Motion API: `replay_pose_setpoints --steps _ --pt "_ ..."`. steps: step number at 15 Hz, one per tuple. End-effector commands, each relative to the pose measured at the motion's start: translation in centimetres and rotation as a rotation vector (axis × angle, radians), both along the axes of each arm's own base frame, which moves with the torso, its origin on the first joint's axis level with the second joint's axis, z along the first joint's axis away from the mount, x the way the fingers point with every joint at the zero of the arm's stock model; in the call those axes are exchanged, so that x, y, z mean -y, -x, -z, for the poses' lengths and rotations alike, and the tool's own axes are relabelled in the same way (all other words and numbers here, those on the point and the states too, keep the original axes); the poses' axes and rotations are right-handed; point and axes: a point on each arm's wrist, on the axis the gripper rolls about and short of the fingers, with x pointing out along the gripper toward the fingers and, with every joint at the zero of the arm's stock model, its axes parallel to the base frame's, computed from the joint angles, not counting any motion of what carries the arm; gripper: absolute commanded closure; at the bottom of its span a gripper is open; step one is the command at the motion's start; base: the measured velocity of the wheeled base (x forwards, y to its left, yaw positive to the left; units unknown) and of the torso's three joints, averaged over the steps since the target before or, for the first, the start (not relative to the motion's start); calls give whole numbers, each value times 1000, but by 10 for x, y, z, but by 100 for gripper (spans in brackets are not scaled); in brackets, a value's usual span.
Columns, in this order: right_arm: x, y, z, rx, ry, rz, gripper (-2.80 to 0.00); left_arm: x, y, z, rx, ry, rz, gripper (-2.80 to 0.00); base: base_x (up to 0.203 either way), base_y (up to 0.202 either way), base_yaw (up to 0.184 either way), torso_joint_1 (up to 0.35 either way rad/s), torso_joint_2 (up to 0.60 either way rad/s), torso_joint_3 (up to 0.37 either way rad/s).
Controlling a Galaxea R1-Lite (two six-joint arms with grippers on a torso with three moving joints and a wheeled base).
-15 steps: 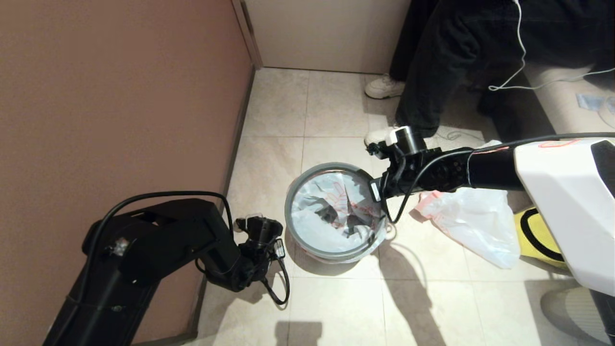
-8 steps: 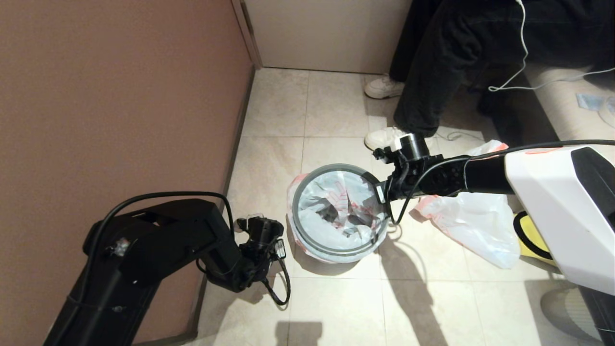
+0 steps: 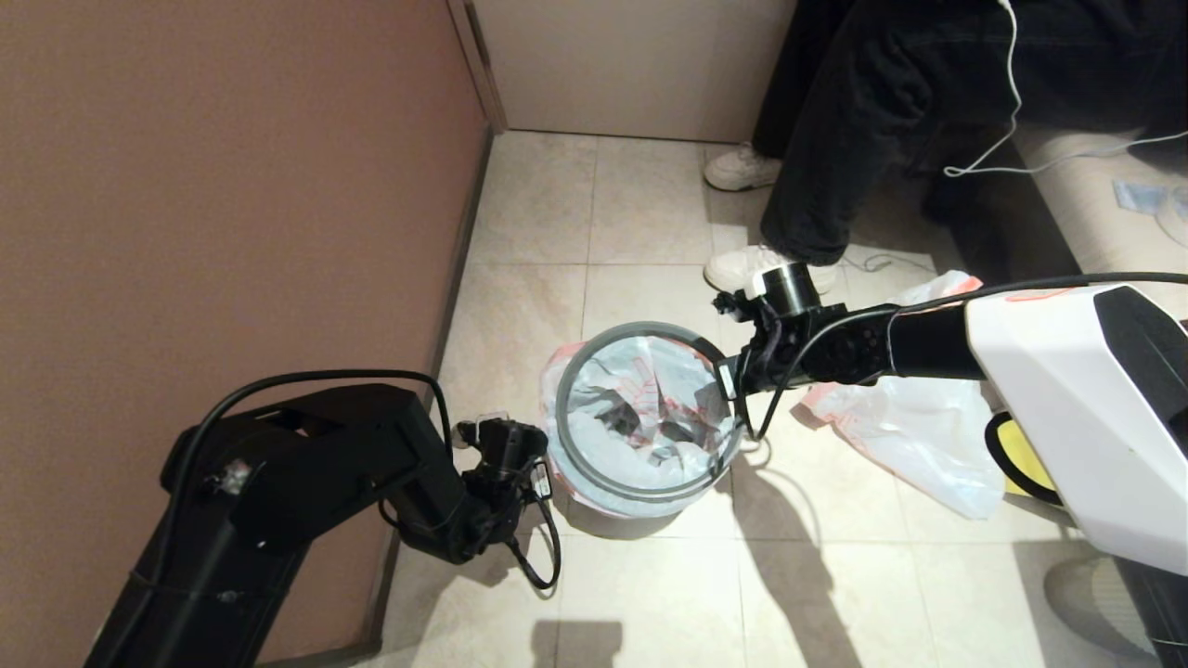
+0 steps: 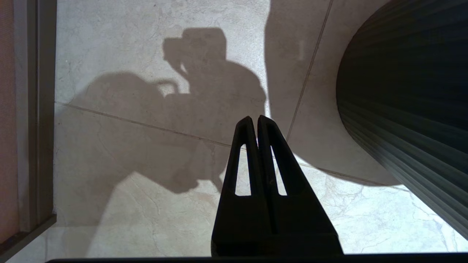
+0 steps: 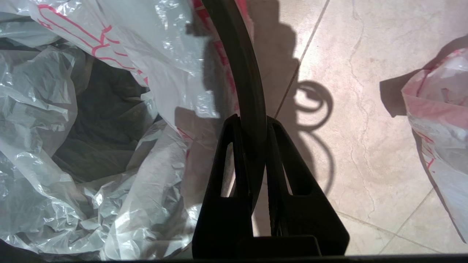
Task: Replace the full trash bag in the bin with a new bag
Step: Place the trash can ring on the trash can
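Looking down from our head camera, we see our right gripper (image 3: 733,378) clamped on the thin grey plastic hoop (image 3: 594,473) at the side of the hoop nearest our right arm; the right wrist view shows the dark band pinched between the two black fingers (image 5: 234,153). That hoop hangs tilted over the mouth of the small round black ribbed plastic bin (image 4: 409,109), which stands on the beige tiled floor (image 3: 650,594) close to the brown wall (image 3: 232,186). A crumpled translucent white plastic bag with red print (image 3: 640,417) lines the bin, and its edge spills outward over the side facing the wall. A second translucent white bag with a pink-red rim band (image 3: 910,436) lies on the floor beneath our right arm, well apart from the bin. Our left gripper (image 4: 255,124) is parked low beside the bin, fingers pressed together and empty.
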Motion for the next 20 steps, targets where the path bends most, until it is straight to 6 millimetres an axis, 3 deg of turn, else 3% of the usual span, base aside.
replay_pose_setpoints --steps 1,5,10,16,20 --pt "0 5 -12 17 -10 -2 0 0 0 0 4 2 -3 0 0 0 0 0 0 0" --pt "-1 19 -13 -13 -10 -7 0 0 0 0 5 3 -4 0 0 0 0 0 0 0" --pt "-18 24 -1 -54 -44 -13 0 -2 3 -1 28 8 -21 0 0 0 0 0 0 0" --pt "-22 12 23 -50 -45 -6 0 1 12 1 101 -16 -57 0 0 0 0 0 0 0" --pt "-13 6 21 -35 -45 16 0 2 9 1 106 -19 -54 0 0 0 0 0 0 0"
